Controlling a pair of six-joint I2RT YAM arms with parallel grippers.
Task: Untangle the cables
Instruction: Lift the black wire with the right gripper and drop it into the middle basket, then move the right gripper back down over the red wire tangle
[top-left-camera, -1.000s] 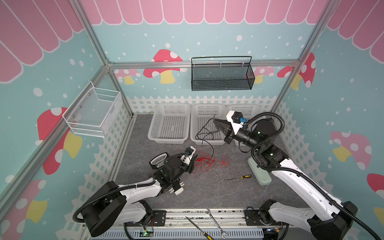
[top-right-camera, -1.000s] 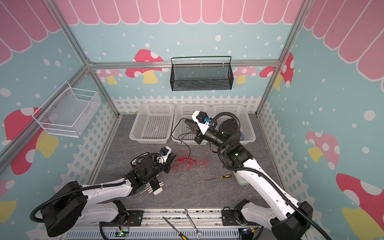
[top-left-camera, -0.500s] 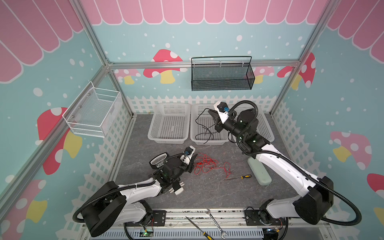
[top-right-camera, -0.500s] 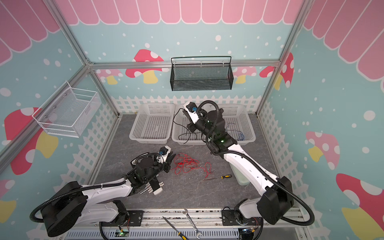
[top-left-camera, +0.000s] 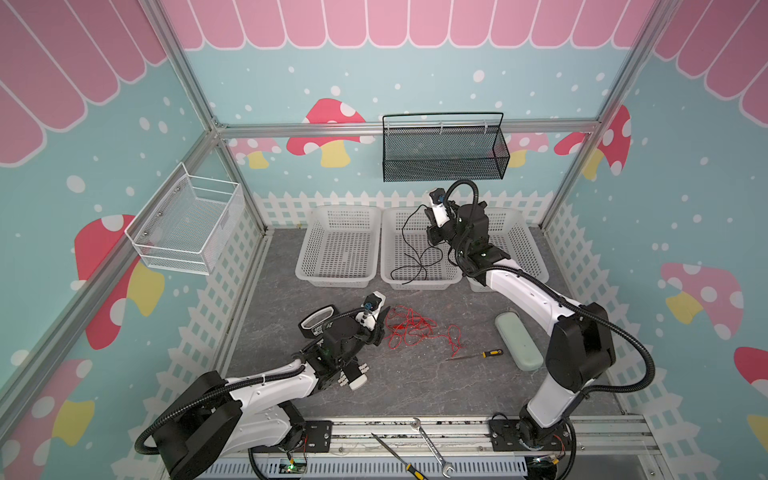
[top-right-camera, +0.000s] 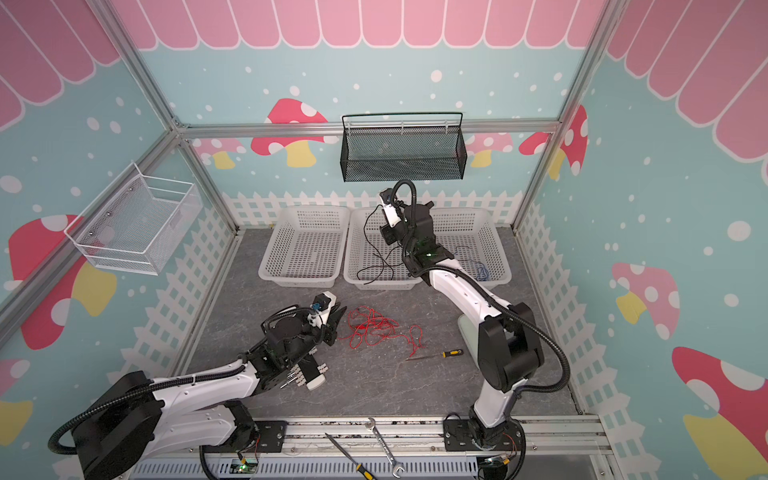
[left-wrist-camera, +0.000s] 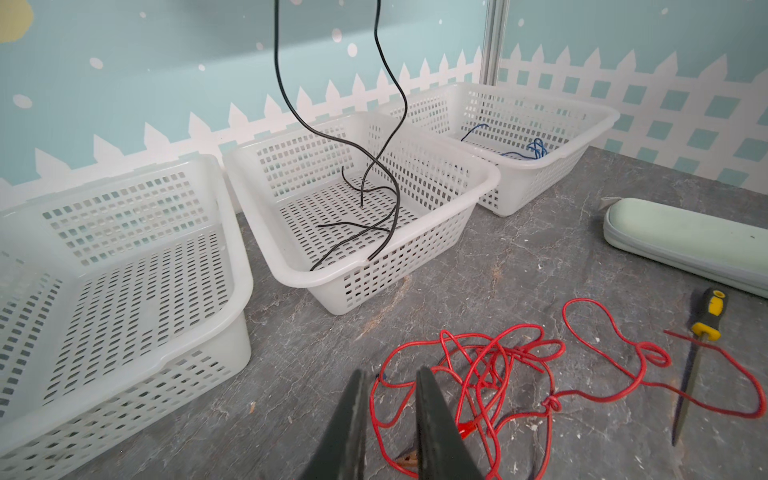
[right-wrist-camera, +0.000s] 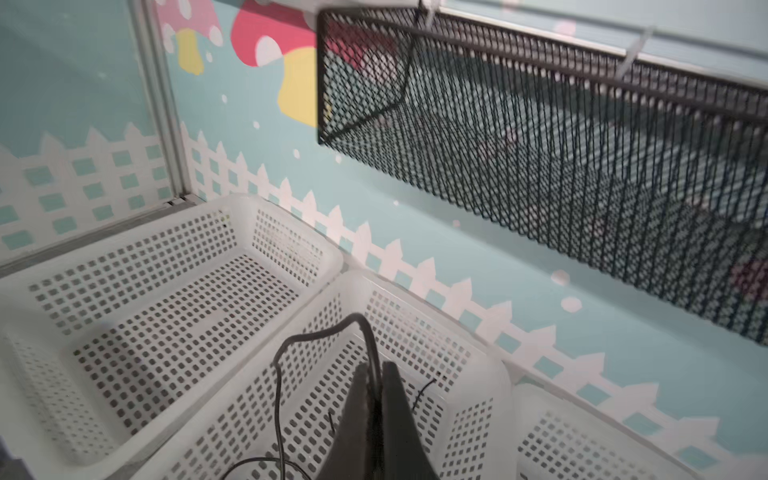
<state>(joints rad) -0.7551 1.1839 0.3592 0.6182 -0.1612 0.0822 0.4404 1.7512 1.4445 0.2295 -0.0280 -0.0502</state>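
A tangled red cable (top-left-camera: 411, 328) (top-right-camera: 374, 328) (left-wrist-camera: 498, 365) lies on the grey table. My left gripper (top-left-camera: 381, 319) (left-wrist-camera: 390, 372) hovers over its left end, open by a narrow gap, with one red strand running across that gap. My right gripper (top-left-camera: 427, 209) (right-wrist-camera: 376, 365) is raised over the middle white basket (top-left-camera: 419, 283) and is shut on a black cable (top-left-camera: 409, 249) (left-wrist-camera: 374, 166) (right-wrist-camera: 278, 374). That cable hangs down in loops into the basket. A blue cable (top-right-camera: 482, 272) (left-wrist-camera: 534, 149) lies in the right basket (top-left-camera: 528, 241).
The left white basket (top-left-camera: 336, 282) holds nothing. A yellow-handled screwdriver (top-left-camera: 478, 355) and a pale green case (top-left-camera: 517, 340) lie right of the red tangle. A black mesh basket (top-left-camera: 444, 153) hangs on the back wall, a white wire one (top-left-camera: 187, 224) on the left wall.
My right arm has swung back and come down, carrying the black cable clear of the red tangle to over the middle basket. The left arm has stayed put.
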